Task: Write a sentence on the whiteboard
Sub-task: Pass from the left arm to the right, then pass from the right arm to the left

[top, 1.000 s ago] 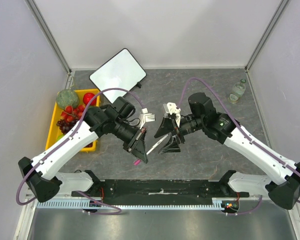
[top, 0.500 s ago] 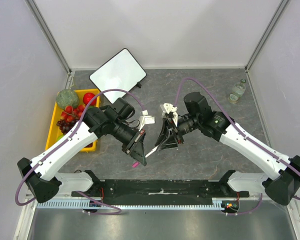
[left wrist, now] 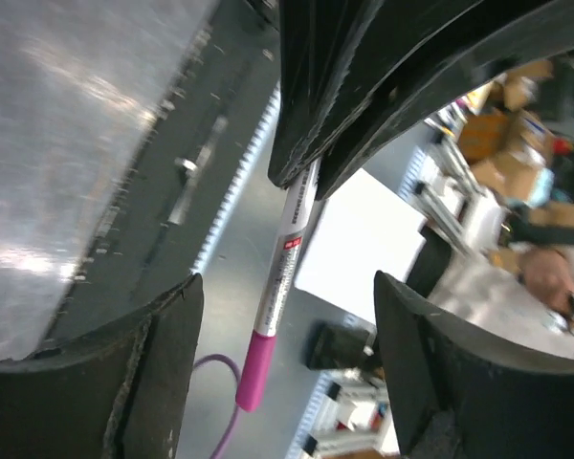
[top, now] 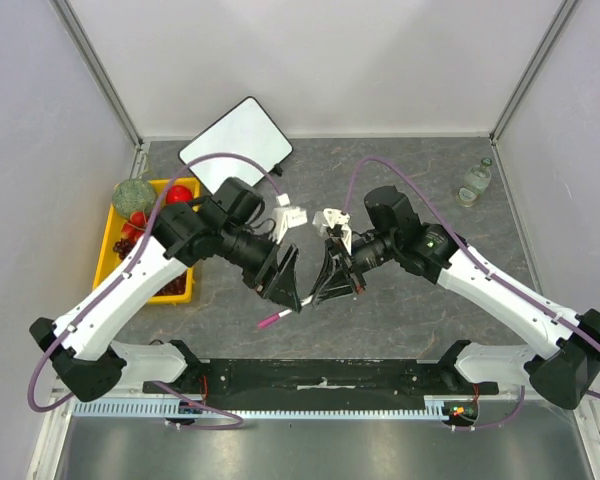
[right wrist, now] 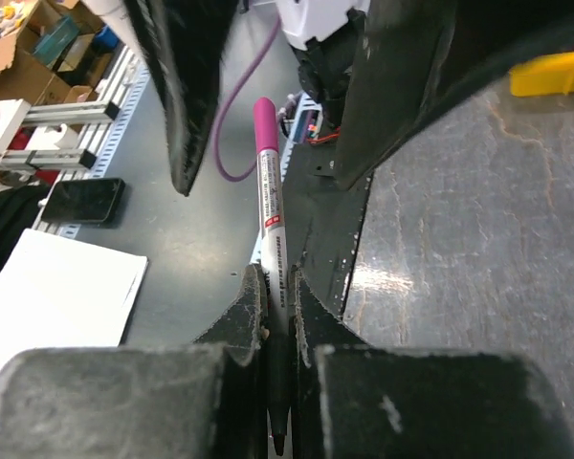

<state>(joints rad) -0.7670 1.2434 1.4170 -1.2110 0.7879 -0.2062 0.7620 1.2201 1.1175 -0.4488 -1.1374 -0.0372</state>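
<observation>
While the right end effector (top: 320,292) is clamped shut on the pink-capped marker (top: 280,314) at centre frame, the left end effector (top: 290,286) stands open, its fingers either side of the marker without touching. The whiteboard (top: 236,140) sits upper left, at the worktop's (top: 430,170) far edge.

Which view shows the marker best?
Right wrist: the marker runs down the middle, clamped in the right gripper. Left wrist shows barrel and pink cap inside the open left gripper; top external, a small sliver.
</observation>
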